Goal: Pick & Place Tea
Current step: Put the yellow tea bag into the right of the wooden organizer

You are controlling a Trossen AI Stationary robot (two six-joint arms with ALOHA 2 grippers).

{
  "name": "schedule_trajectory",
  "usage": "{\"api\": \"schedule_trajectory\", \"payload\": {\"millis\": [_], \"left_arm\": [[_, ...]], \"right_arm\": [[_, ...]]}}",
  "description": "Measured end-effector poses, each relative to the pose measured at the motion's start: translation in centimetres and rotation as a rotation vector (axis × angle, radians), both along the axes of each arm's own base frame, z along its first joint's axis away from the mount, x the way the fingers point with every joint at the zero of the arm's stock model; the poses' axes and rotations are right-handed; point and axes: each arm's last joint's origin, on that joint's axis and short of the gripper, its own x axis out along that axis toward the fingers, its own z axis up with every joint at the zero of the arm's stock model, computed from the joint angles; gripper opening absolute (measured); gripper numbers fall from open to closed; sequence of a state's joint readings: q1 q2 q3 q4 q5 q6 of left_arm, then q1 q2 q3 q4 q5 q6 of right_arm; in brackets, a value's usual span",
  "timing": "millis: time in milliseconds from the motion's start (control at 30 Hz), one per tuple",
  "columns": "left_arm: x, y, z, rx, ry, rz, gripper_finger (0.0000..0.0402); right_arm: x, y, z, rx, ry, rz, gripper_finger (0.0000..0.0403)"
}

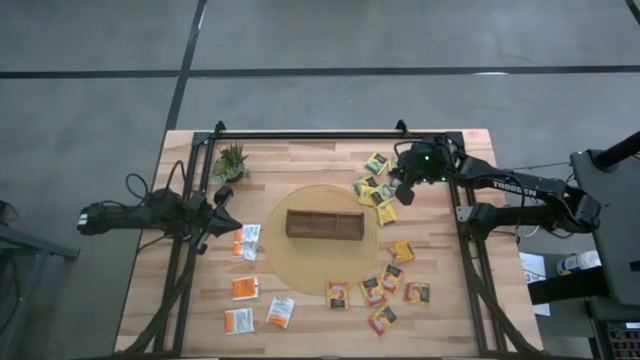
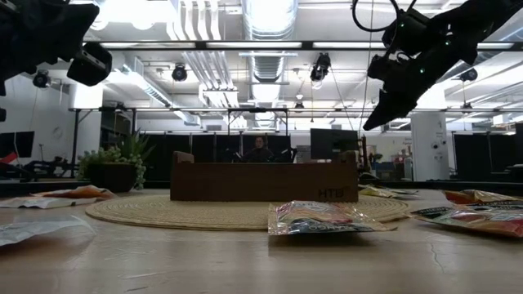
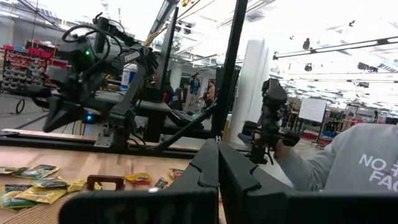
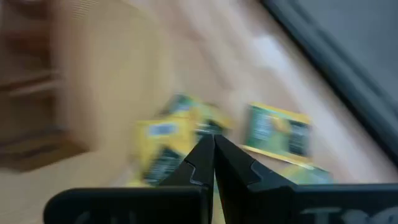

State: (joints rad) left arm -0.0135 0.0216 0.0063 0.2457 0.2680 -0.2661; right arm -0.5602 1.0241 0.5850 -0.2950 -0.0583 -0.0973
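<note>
Yellow-green sachets [image 1: 375,188] lie in a loose heap on the wood beside the round mat's far-right edge, and in my right wrist view they are smeared, so I cannot read their print or count them; two [image 4: 277,135] sit just past my fingertips, one partly hidden behind them. I see the right gripper [image 1: 404,192] hanging above that heap with its fingers pressed together and nothing between them; from the low view it is clearly off the table. More tea is scattered elsewhere: orange-brown sachets [image 1: 385,290] along the near-right side and white-and-orange ones [image 1: 246,241] on the near-left, all flat, square and glossy, some crinkled. From table height the nearest sachet [image 2: 320,218] hides those behind it. The dark wooden tray [image 1: 325,224], long and divided, sits in the middle of the woven round mat [image 1: 300,255]; I cannot see into its compartments from the low view. A small spiky potted plant [image 1: 231,162] stands at the far-left. My left gripper [image 1: 227,221] waits by the left edge, raised, fingers closed and empty, near the white-and-orange tea. In the left wrist view a person's grey sleeve [image 3: 348,158] is cut off at the frame edge.
</note>
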Motion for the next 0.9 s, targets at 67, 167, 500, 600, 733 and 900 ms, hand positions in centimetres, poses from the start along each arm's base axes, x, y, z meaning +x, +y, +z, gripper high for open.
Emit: {"api": "schedule_trajectory", "payload": {"millis": [67, 167, 500, 600, 733, 900], "left_arm": [[0.00, 0.00, 0.00, 0.000, 0.000, 0.000, 0.0000], [0.00, 0.00, 0.00, 0.000, 0.000, 0.000, 0.0000], [0.00, 0.00, 0.00, 0.000, 0.000, 0.000, 0.0000], [0.00, 0.00, 0.00, 0.000, 0.000, 0.000, 0.0000], [0.00, 0.00, 0.00, 0.000, 0.000, 0.000, 0.0000], [0.00, 0.00, 0.00, 0.000, 0.000, 0.000, 0.0000]], "right_arm": [[-0.22, -0.11, -0.15, -0.019, 0.036, -0.061, 0.0008], [-0.44, -0.02, -0.38, -0.011, 0.071, -0.072, 0.0008], [-0.48, -0.03, -0.43, -0.012, 0.079, -0.076, 0.0012], [-0.56, -0.14, -0.42, -0.042, 0.097, -0.109, 0.0022], [-0.68, -0.18, -0.60, -0.059, 0.116, -0.132, 0.0043], [-0.77, -0.12, -0.90, -0.057, 0.125, -0.129, 0.0076]]}}
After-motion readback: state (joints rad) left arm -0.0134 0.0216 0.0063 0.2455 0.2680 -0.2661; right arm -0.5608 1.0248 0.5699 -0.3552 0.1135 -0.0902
